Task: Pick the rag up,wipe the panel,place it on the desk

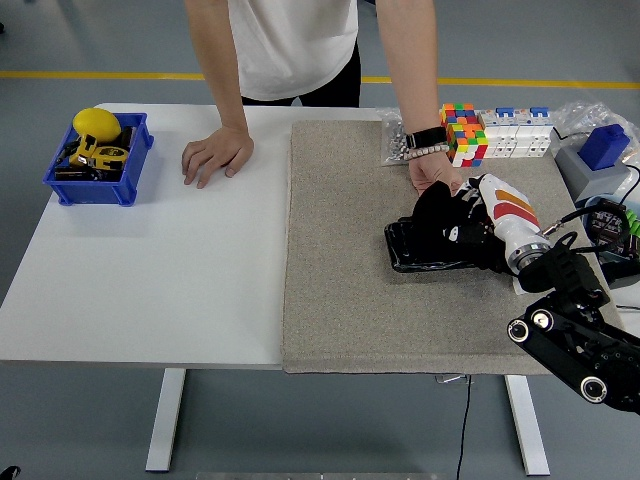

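A white table (150, 270) stands on a grey floor, and a large beige mat (350, 270) covers its right half. A person leans over the far edge — one hand (215, 153) flat on the bare white top, the other hand (432, 172) down on the mat just behind a black panel (420, 252). The robot's right arm comes in from the lower right; its right hand (465, 225) is clenched on a black rag (436, 212), pressing it onto the panel's far right part. A blue bin (100, 188) of yellow items sits at the far left corner — a colourful cube (462, 132) at the far right.
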Robot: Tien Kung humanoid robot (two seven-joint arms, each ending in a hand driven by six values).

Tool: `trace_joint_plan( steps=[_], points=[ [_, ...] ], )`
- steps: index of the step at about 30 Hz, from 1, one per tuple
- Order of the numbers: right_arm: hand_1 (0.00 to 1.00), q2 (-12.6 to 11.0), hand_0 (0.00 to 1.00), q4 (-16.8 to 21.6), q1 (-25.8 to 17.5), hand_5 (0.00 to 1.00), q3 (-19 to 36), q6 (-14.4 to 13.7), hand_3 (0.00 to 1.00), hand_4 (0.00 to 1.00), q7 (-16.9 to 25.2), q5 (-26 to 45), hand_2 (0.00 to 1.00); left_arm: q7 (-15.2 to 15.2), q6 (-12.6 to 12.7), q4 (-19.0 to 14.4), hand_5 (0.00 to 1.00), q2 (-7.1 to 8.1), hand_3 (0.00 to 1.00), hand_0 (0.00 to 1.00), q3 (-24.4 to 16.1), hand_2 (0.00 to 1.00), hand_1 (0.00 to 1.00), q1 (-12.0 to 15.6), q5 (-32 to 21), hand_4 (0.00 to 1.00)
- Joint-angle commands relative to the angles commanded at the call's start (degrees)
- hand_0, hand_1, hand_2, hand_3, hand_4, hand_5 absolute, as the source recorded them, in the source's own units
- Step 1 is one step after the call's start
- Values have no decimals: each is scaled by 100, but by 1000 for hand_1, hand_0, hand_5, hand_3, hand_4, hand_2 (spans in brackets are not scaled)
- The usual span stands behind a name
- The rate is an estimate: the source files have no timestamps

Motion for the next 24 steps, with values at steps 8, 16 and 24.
trace_joint_plan(
  steps=[8,16,24],
  points=[
    [269,-143,161,-114,-81,2,317,-2,374,888,-1,-47,319,1,3,0,620,-4,604,686,-31,731,727,11,17,670],
    [269,-279,161,-279,-174,2,662,-3,373,888,-1,-85,319,-3,-2,0,618,-13,604,686,-46,731,728,17,17,670],
    [269,-372,161,-405,-269,2,964,-5,374,888,-4,-126,319,-8,-5,0,617,-18,604,687,-48,731,729,21,16,670]
  ],
)
